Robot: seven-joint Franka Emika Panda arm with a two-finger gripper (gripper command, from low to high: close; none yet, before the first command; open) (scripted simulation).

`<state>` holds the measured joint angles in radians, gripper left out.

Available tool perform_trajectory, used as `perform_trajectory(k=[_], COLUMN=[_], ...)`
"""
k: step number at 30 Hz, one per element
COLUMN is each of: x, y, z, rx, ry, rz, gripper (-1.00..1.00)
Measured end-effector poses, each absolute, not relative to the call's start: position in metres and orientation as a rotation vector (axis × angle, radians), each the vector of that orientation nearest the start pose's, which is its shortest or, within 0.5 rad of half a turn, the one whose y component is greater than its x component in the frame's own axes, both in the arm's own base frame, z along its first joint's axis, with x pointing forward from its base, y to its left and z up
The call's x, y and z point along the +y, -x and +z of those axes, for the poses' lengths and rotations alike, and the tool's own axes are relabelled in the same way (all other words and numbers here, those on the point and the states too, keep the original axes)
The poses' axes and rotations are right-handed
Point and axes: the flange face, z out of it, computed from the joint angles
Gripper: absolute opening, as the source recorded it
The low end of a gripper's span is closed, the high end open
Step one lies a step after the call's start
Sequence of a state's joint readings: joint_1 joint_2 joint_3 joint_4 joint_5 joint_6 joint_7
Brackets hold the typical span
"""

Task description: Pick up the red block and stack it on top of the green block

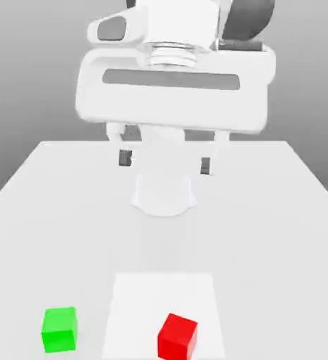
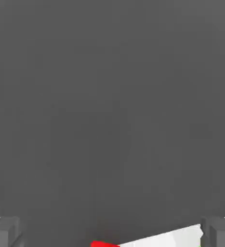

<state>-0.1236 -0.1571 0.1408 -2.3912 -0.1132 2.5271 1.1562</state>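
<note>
- The small bright-green matte cube, the green block, sits at the lower left of the exterior view on the white bench. It rests flat and is well apart from the other cube, so it is the target for later, not for this step.
- The small bright-red matte cube, the red block, stands at the lower centre of that frame, a little right of middle, on a paler rectangular patch of the bench, turned slightly so one corner faces the camera. In the hand view just a sliver of it shows at the bottom edge.
- The gripper hangs in the upper middle of the exterior view with its two dark fingertips spread wide and nothing between them, well above and behind the red block.
- To do this step well, I judge the gripper should travel over the red block, turn to match its skewed faces, then descend straight with the jaws still wide.
- Nothing stands in the way; the green block is far enough aside that I expect no brush against it.
</note>
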Motion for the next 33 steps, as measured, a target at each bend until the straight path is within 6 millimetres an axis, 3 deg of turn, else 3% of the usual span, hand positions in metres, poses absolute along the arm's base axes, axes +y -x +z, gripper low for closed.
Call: perform_trajectory(k=[5, 10, 15, 16, 22, 24, 28, 33], x=[0.013, 0.021, 0.023, 0.023, 0.023, 0.023, 0.017, -0.094], y=[-0.503, -0.489, -0.486, -0.486, -0.485, -0.486, -0.486, -0.476], z=[0.315, 0.226, 0.157, 0.148, 0.144, 0.158, 0.204, 0.229], rx=[1.645, 1.751, 1.770, 1.770, 1.770, 1.772, 1.784, 2.044], ry=[2.622, 2.602, 2.594, 2.594, 2.594, 2.592, 2.586, 2.398], rz=[-0.254, -0.041, -0.001, 0.000, -0.002, -0.002, -0.002, -0.003], gripper=[0.00, 0.00, 0.00, -1.00, -1.00, -1.00, -1.00, -1.00])
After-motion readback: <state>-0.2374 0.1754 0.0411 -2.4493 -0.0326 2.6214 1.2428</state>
